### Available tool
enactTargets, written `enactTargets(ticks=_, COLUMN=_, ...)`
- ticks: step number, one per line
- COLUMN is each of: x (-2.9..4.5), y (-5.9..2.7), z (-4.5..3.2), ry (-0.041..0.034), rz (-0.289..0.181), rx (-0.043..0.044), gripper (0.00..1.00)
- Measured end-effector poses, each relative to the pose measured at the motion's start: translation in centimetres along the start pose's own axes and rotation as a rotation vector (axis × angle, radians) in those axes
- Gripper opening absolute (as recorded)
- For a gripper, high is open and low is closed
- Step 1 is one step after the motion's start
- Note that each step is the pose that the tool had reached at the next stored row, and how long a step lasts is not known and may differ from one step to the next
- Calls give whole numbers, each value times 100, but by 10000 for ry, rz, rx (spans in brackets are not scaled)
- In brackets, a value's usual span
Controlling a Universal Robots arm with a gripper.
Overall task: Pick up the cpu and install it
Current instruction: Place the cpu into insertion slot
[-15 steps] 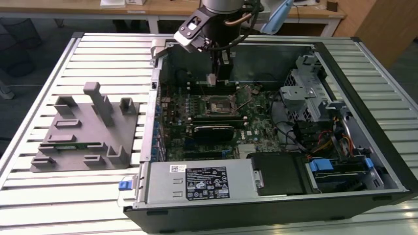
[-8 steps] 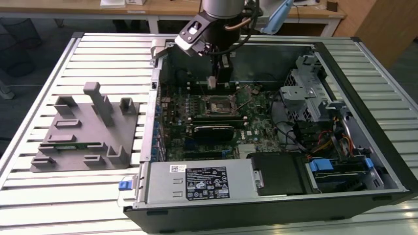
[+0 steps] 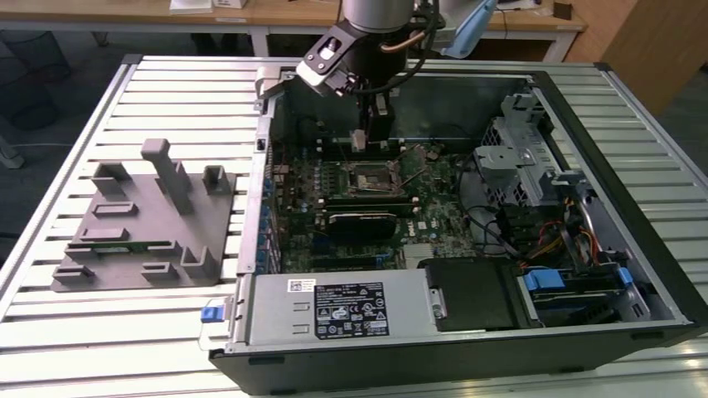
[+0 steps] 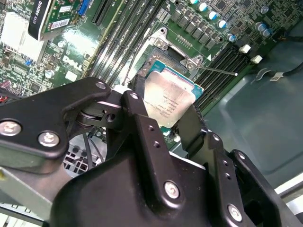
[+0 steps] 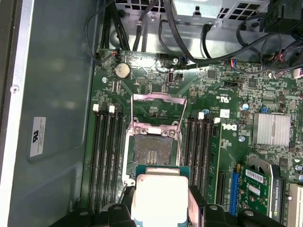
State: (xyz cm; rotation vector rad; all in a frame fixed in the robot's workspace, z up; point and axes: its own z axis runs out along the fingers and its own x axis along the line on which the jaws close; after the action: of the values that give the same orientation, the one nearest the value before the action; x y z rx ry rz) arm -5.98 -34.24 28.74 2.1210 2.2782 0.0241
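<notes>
Spreading across the exterior view, the slatted metal table (image 3: 66, 332) carried an open computer case (image 3: 465, 356). The grey plastic fixture (image 3: 133, 232) lay on the exterior view's left of the case, well apart from the arm. Inside the case sat the green motherboard (image 3: 432, 224), and the gripper (image 3: 369, 137) hung over its far part, near the case's back wall.

In both wrist views the black fingers (image 4: 142, 123) were clamped on two opposite edges of the cpu (image 4: 170, 99), its silvery top facing the camera. The chip was carried clear of the fixture and sat just beside the socket (image 5: 152, 153), overlapping its near edge. The socket's metal load frame (image 5: 156, 109) stood open, leaving the contact field bare between the banks of memory slots (image 5: 106, 156).

How high the cpu rode above the socket was hard to judge. It was probably not touching yet, though the angle made that uncertain.

The pick-up looked done, and the step in hand seemed to be bringing the chip over the socket for seating. That seating would call for squaring the cpu with the socket's outline, matching its corners, and lowering it flat with very little force so that no contact was bent.
</notes>
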Motion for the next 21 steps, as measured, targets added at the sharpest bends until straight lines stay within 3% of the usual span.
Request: enactTargets(ticks=21, x=3, y=-3, z=109, ry=0, rz=0, rx=-1, gripper=53)
